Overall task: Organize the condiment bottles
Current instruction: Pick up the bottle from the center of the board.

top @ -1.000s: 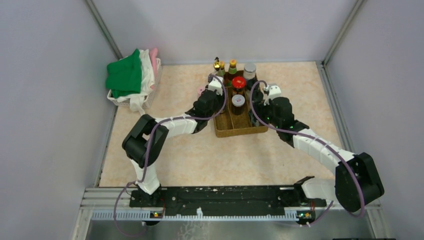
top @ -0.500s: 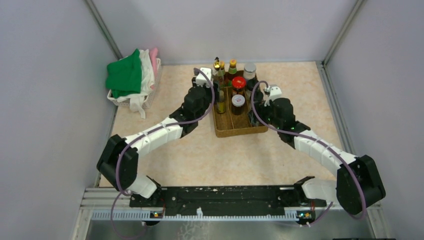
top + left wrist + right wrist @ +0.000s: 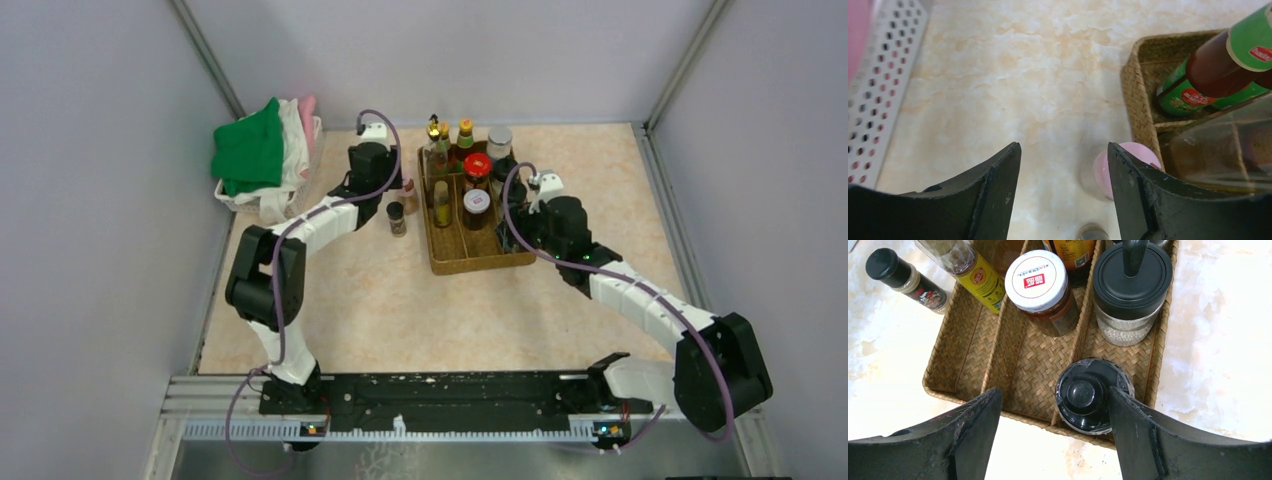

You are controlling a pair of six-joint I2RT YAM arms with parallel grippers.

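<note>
Condiment bottles (image 3: 477,166): most stand crowded at the far end of the woven tray (image 3: 470,250), in the middle of the tabletop (image 3: 400,310). Two stand outside it, off the tray's left side: a black-capped bottle (image 3: 397,218), and a pink-capped jar (image 3: 1120,167) just beside the tray's wall.

Left tool (image 3: 1063,150): open, nothing between its fingers, over bare tabletop. One finger partly hides the pink-capped jar. White perforated basket (image 3: 878,85) at the edge of the left wrist view; the top view shows folded cloths (image 3: 255,150) in it.

Right tool (image 3: 1053,392): open over the tray's near end, with a black-lidded jar (image 3: 1088,395) between its fingers. The jar sits close against one finger, contact unclear, and apart from the other. It stands in the right compartment, a black-topped grinder (image 3: 1130,290) behind it. White-lidded jar (image 3: 1038,277) in the middle compartment, yellow-labelled bottle (image 3: 973,275) in the left.
</note>
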